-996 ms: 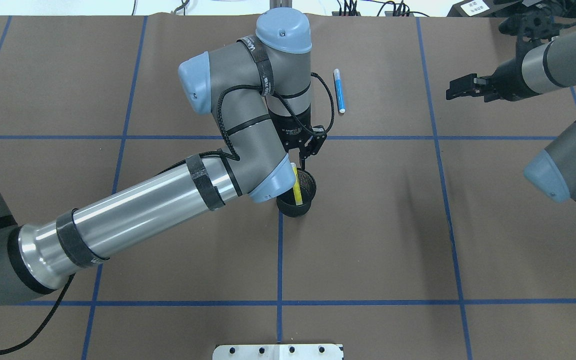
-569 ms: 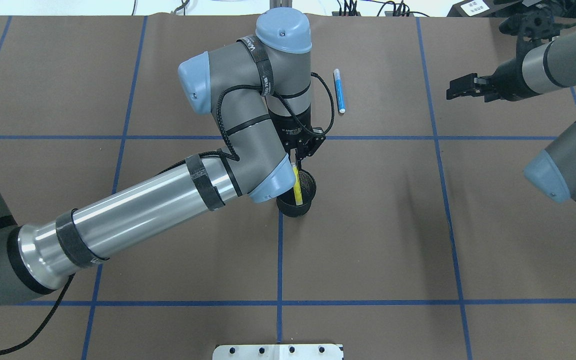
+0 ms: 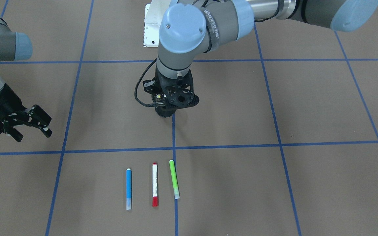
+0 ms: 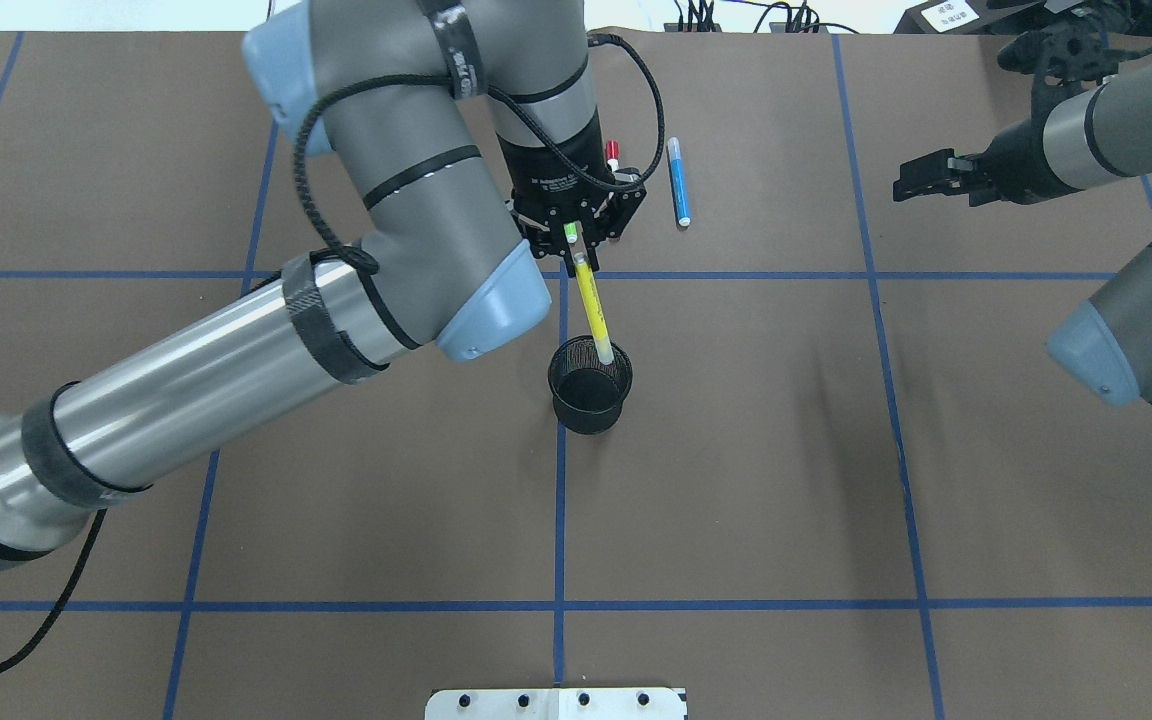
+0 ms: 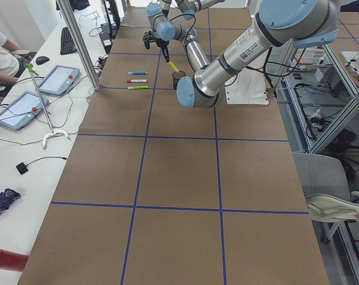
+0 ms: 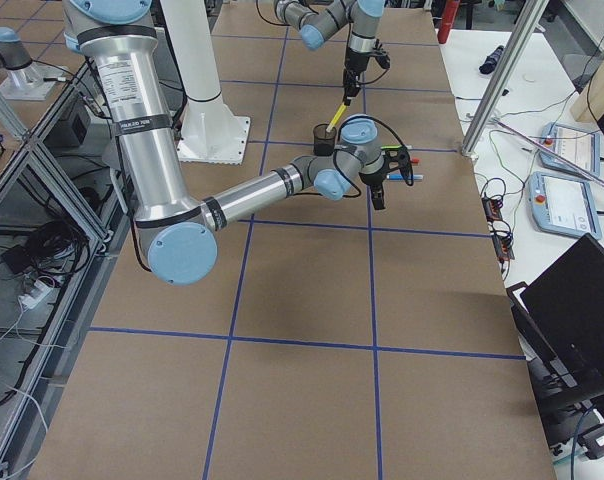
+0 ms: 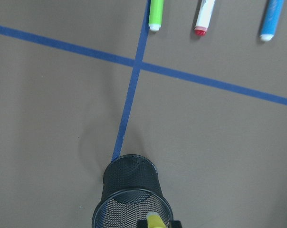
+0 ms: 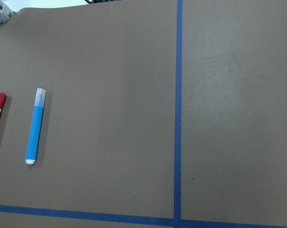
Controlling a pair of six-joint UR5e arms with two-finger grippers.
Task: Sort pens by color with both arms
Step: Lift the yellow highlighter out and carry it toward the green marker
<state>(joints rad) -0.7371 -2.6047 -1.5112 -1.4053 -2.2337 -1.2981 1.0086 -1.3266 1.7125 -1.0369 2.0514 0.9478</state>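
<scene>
- Pens are lifted here by the left arm (image 4: 236,360), the largest body in view, which now stands higher than a second ago.
- The right arm (image 4: 1106,115) is unchanged, parked well to the side of the left gripper.
- The left gripper (image 4: 577,250) is clamped on the yellow pen's upper end; earlier it sat low at the cup's mouth.
- The right gripper (image 4: 904,187) has its jaws apart and is empty.
- The mesh cup (image 4: 586,415) stands upright below the left gripper.
- The yellow pen (image 4: 591,310) hangs tilted from the left gripper, its lower end at the cup's rim; earlier it stood deep inside. Extraction appears nearly complete; placement likely remains.
- The lime green pen (image 3: 174,178), red-capped white pen (image 3: 155,185) and blue pen (image 3: 128,188) lie side by side on the table (image 4: 736,500) beyond the left gripper, the blue one nearest the right gripper.
</scene>
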